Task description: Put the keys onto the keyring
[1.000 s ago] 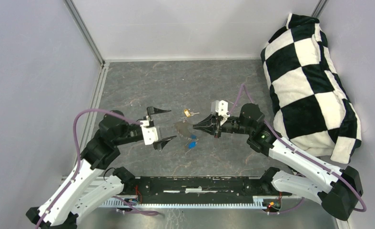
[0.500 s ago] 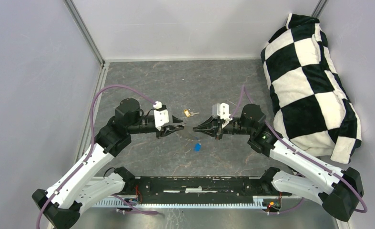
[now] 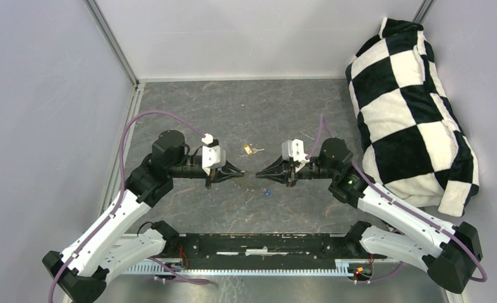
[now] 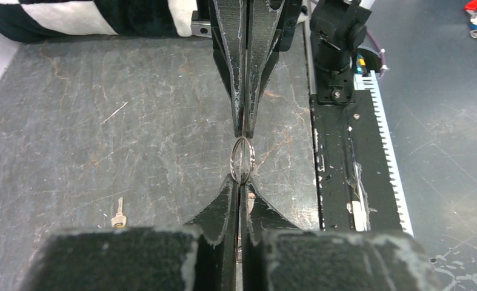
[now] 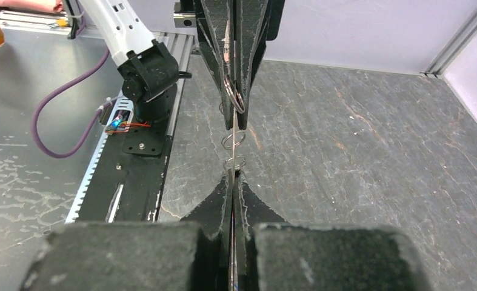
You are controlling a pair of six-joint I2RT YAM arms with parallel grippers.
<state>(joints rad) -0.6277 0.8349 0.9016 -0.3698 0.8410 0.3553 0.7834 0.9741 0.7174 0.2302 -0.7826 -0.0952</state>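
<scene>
Now both arms meet tip to tip above the middle of the table (image 3: 233,107). The left gripper (image 3: 239,172) has its jaws pressed together on one end of the keyring (image 4: 242,159). The right gripper (image 3: 259,172) has its jaws together on the opposite end, so the keyring is held between the two pairs of tips. From the left wrist I see it nearly edge-on as a thin narrow oval, with its near end in my left tips and its far end in the right tips. From the right wrist the view is less clear to me. Several thin wire loops stand in a line between the two grippers, and I cannot tell whether the coils are pulled apart. The gold key (image 3: 251,149) lies flat on the table, a little beyond the tips on the side away from the arm bases, and touches neither gripper. The blue key (image 3: 266,191) shows only as a small blue spot, near the right tips on the side toward the bases. I cannot tell if it lies on the table or hangs from something. The checked cushion (image 3: 410,107) rests against the right wall, well apart from all this.
</scene>
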